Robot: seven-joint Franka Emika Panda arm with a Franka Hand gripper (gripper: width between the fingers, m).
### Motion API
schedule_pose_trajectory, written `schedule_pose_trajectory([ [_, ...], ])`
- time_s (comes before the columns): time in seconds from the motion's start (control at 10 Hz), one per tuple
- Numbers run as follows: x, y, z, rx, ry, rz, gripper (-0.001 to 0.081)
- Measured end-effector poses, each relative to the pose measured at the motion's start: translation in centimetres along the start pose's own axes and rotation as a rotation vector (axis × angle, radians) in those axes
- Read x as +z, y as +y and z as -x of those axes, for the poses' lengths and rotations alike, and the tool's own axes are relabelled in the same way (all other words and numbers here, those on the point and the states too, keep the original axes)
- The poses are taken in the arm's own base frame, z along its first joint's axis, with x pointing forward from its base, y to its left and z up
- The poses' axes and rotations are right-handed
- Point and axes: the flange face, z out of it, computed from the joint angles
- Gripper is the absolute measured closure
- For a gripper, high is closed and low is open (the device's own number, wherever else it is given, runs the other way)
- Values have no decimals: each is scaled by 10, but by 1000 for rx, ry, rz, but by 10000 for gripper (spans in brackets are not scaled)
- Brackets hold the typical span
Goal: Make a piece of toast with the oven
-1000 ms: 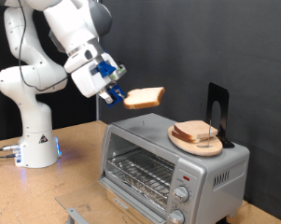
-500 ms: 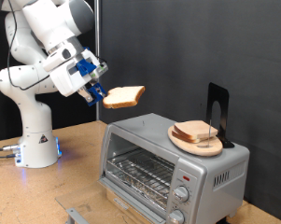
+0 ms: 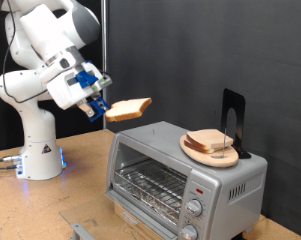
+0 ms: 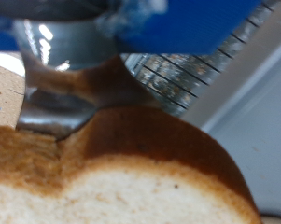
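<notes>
In the exterior view the gripper (image 3: 99, 106) hangs in the air, jaws closed on one edge of the piece of toast (image 3: 128, 109). The slice lies nearly flat, sticking out toward 3 o'clock. The oven (image 3: 185, 175) stands on the tabletop (image 3: 50, 205) at about 4 o'clock from the slice, its wire rack visible in its front, more bread on a wooden plate (image 3: 211, 147) on top.
</notes>
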Motion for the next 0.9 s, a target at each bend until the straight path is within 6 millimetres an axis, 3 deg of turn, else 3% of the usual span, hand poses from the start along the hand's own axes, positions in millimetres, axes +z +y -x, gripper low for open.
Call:
schedule_pose_trajectory([
  [0.3,36,34,3,-56,-68,-3,406],
  [0.9,90,76,8,-155,-157,31,406],
])
